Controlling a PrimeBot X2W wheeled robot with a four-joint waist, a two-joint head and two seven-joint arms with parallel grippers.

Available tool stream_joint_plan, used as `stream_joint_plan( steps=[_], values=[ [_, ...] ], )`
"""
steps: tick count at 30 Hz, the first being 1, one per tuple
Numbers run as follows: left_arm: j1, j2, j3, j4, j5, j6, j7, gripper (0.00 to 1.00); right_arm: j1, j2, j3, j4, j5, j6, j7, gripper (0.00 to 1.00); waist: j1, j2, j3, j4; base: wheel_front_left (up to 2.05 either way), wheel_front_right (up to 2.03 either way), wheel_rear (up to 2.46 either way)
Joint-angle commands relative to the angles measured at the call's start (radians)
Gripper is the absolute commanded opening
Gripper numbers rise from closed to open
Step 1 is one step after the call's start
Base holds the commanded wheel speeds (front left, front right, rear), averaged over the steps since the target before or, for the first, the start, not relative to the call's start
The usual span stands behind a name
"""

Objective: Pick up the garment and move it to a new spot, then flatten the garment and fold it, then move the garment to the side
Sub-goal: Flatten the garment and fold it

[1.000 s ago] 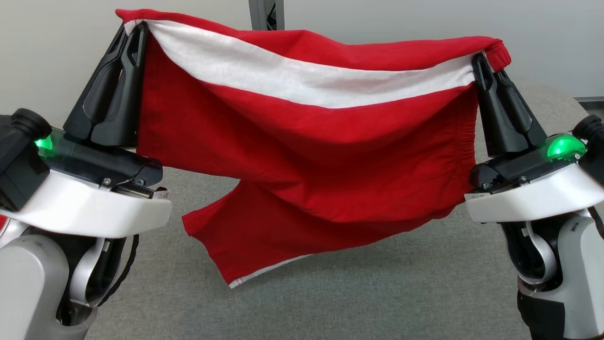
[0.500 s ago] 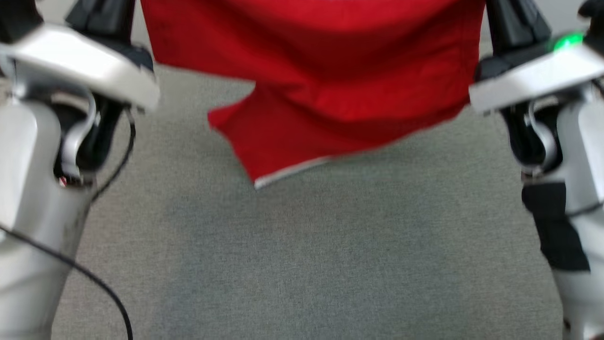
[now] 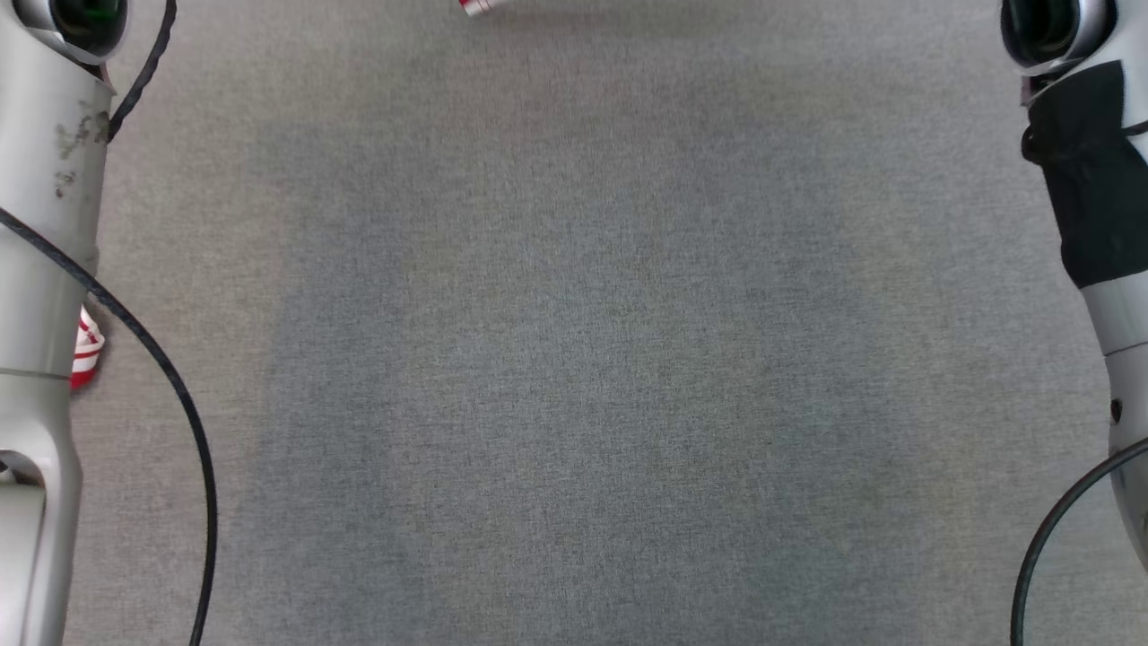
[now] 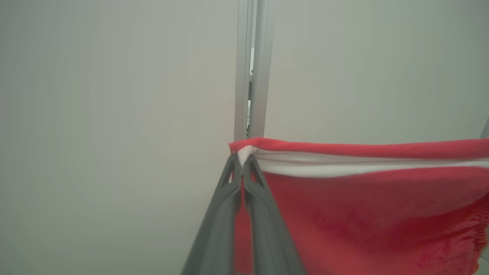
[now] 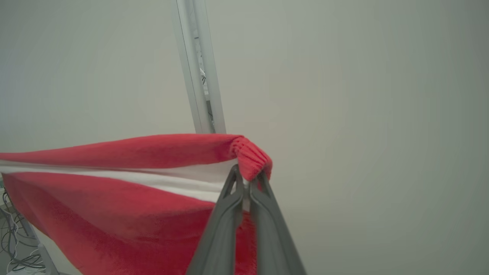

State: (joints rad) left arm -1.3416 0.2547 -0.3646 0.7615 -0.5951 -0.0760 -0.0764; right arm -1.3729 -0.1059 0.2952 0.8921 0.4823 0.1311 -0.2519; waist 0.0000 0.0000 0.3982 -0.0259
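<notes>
Currently: garment (image 4: 363, 198) is airborne, pinched at both upper corners.

Left claw (image 4: 242, 158): jaws pressed together on the corner where the white stripe meets the red edge. In the left wrist view the cloth runs from the tips toward 3 o'clock.

Right claw (image 5: 248, 172): jaws likewise clamped, on the ribbed red waistband corner (image 5: 252, 156). In the right wrist view the cloth runs from the tips toward 9 o'clock.

Key relation: the long axis runs claw to claw, roughly level and fairly taut along the top edge. The body of the cloth hangs below that line. Neither arm is nearer; the load is shared end to end.

Head view: camera looks down on bare grey desk (image 3: 574, 359). Left forearm (image 3: 45, 224) sits at 9 o'clock and right forearm (image 3: 1103, 206) at 3 o'clock. A red-and-white sliver (image 3: 475, 5) shows at the 12 o'clock edge. It is probably the lowest hem corner, but too little shows to be sure. I cannot tell whether it touches the desk.

Background in both wrist views: pale wall with a grey upright post (image 4: 252, 68) behind the top edge.

Judgement: the step in hand is the carry to the new spot. The next move should lower both claws together toward the open desk between the forearms. They should keep their spacing, so the cloth lands spread rather than bunched.
</notes>
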Motion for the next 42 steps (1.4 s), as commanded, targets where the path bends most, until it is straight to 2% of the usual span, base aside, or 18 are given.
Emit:
stream_joint_plan(
  steps=[1,5,8,12,15,20,24,29,34,42],
  values=[
    [-0.006,-0.001,-0.004,0.031,0.006,-0.009,-0.014,0.0,-0.005,-0.005,0.009,0.028,0.003,-0.001,-0.008,0.0,0.0,0.0,0.027,-0.001,0.0,0.0,0.0],
    [0.039,-0.022,-0.033,0.116,0.003,-0.036,-0.082,0.0,0.052,0.007,0.069,0.094,0.036,-0.001,-0.015,0.0,0.0,0.0,0.051,0.001,0.0,0.0,0.0],
    [0.111,-0.037,-0.058,0.135,0.003,-0.045,-0.136,0.0,0.121,0.013,0.112,0.087,0.08,-0.001,-0.017,0.0,0.0,0.0,0.055,-0.002,0.0,0.0,0.0],
    [0.255,-0.05,-0.082,0.085,0.0,-0.052,-0.176,0.0,0.281,-0.002,0.157,0.02,0.158,-0.001,-0.017,0.0,0.0,0.0,0.028,0.008,0.0,0.0,0.0],
    [0.382,-0.038,-0.073,-0.017,0.018,-0.049,-0.186,0.0,0.397,-0.016,0.202,-0.05,0.207,-0.001,-0.015,0.0,0.0,0.0,0.014,0.012,0.0,0.0,0.0],
    [0.656,-0.023,-0.015,-0.271,0.06,-0.004,-0.186,0.0,0.587,-0.046,0.25,-0.156,0.274,-0.001,-0.015,0.0,0.0,0.0,-0.025,0.015,0.0,0.0,0.0],
    [0.856,0.004,-0.005,-0.417,0.08,0.027,-0.186,0.0,0.707,-0.071,0.251,-0.212,0.302,-0.001,-0.015,0.0,0.0,0.0,-0.065,0.018,0.0,0.0,0.0],
    [1.053,0.027,-0.02,-0.535,0.06,0.072,-0.147,0.0,0.846,-0.091,0.209,-0.252,0.313,-0.001,-0.015,0.0,0.0,0.0,-0.125,0.029,0.0,0.0,0.0],
    [1.175,0.033,-0.022,-0.61,0.041,0.12,-0.101,0.0,0.963,-0.089,0.172,-0.267,0.307,-0.001,-0.015,0.0,0.0,0.0,-0.177,0.036,0.0,0.0,0.0],
    [1.386,0.063,-0.059,-0.767,-0.007,0.196,0.054,0.0,1.158,-0.103,0.117,-0.318,0.257,-0.001,0.023,0.0,0.0,0.0,-0.249,0.054,0.0,0.0,0.0]
  ],
)
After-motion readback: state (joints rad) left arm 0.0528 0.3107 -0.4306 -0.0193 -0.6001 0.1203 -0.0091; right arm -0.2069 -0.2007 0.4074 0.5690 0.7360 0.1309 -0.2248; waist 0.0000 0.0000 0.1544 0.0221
